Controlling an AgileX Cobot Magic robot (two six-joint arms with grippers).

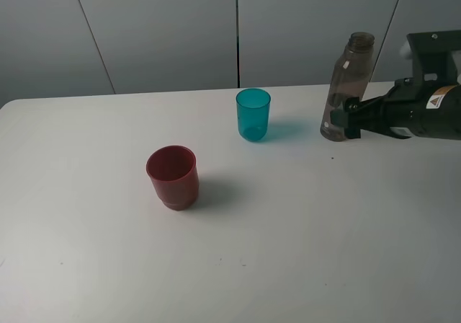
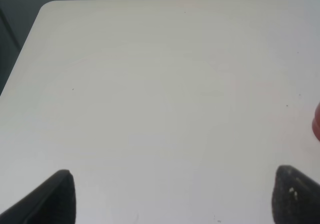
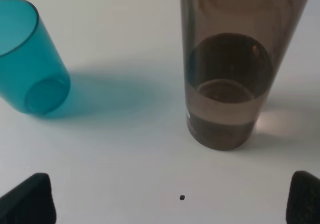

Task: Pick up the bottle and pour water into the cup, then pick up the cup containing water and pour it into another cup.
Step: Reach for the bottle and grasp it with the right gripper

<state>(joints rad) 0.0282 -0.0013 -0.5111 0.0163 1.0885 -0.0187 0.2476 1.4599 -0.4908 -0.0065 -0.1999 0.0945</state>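
Right pincer (image 1: 351, 120) near bottle (image 1: 346, 85), white table (image 1: 288, 251), grey wall (image 1: 166, 27)

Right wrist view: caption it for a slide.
Open right gripper facing a tall smoky translucent plastic bottle holding some water, small teal translucent tumbler alongside.

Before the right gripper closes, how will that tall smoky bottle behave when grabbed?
The bottle looks tall and slim, so probably tippy if nudged high. Only a little water sits low, so likely light. Smooth plastic may slip.

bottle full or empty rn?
Partly full. In the right wrist view the bottle shows a liquid line low in its body, with darker fill below it and clear wall above.
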